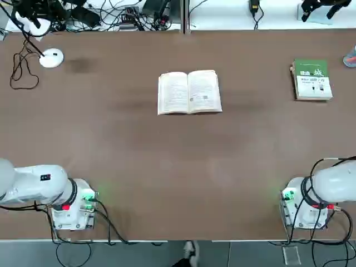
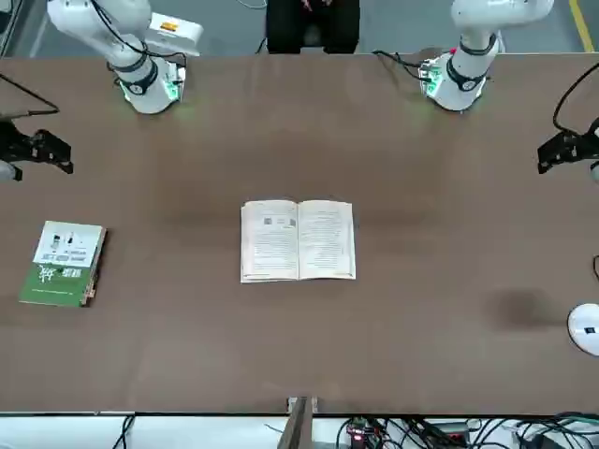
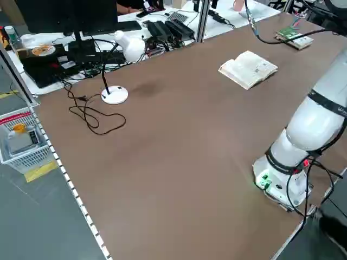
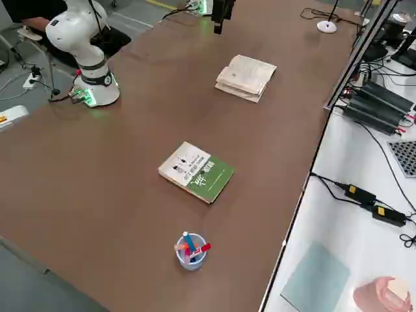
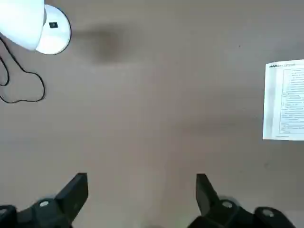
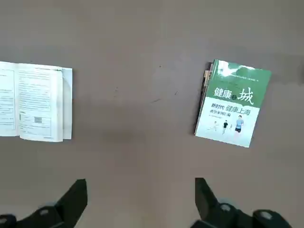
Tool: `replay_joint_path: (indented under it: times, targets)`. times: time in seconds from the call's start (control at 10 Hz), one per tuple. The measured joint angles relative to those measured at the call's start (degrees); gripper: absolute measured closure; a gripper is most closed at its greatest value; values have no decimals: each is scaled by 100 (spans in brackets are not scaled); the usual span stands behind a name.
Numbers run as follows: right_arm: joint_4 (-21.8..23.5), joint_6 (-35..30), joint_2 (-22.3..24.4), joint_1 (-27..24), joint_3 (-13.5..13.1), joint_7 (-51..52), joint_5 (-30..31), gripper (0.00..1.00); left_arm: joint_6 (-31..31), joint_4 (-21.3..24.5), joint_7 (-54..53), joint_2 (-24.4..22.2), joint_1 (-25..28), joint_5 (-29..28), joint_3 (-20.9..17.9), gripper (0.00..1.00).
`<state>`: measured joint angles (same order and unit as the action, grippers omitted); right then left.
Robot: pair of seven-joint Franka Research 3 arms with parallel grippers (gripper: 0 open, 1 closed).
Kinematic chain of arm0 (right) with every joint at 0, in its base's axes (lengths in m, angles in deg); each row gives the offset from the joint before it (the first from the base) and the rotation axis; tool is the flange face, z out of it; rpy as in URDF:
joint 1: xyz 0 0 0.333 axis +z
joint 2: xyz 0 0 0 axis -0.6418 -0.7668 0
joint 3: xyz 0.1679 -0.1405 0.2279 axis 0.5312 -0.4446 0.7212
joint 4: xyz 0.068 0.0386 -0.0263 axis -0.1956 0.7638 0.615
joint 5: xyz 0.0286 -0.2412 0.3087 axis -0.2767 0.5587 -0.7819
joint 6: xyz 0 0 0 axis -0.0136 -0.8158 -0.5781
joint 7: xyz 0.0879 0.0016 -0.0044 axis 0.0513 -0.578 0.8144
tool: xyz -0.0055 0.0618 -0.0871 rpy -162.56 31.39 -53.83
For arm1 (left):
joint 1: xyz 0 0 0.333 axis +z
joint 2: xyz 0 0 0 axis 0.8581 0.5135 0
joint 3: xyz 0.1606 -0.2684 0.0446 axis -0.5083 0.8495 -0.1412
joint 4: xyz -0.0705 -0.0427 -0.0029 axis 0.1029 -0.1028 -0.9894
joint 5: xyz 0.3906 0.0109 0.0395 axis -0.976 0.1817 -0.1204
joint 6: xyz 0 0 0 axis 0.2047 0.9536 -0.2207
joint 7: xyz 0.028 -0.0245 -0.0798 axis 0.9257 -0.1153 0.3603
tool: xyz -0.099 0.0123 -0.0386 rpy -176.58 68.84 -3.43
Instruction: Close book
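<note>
Book [image 1: 189, 92] lies open, pages up, upper centre of the top view, on the brown table [image 1: 178, 167]. Nothing is touching it. Cover faces down, so it can't be seen. Page text too small to read.

Left gripper [image 5: 141, 197]: fingers spread wide, nothing between them, bare table under it. In its wrist view the book is cut off at the right edge [image 5: 284, 100], only one page showing. White lamp base [image 5: 53, 36] sits upper left of that frame with a lamp head cut by the frame edge; black cable [image 5: 21, 80] loops just below it.

Right gripper [image 6: 141, 199]: fingers also wide apart, holding nothing. Its wrist view has the open book cut off at the left edge [image 6: 35, 102] and the green-and-white book [image 6: 232, 103] closed, right of centre, well apart from the open one.

Top view shows the arm bases and part of the links at the bottom corners; dark parts of the grippers show at the top left and top right edges there. In the front view dark gripper parts poke in at the left and right edges, too clipped to read.

Right side view: a small cup of pens [image 4: 190, 250] near the bottom, near the green-and-white book. Clutter of cables and boxes past the table's far edge, hard to make out.
</note>
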<state>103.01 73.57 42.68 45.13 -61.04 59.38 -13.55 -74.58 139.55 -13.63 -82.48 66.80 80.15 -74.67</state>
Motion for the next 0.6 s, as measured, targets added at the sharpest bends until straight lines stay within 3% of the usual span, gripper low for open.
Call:
replay_joint_path:
  times: [0.6]
  targets:
    - [0,-4,0,0,-3,0,-4,0,-24,-136,-25,87,-86,1,31,0]
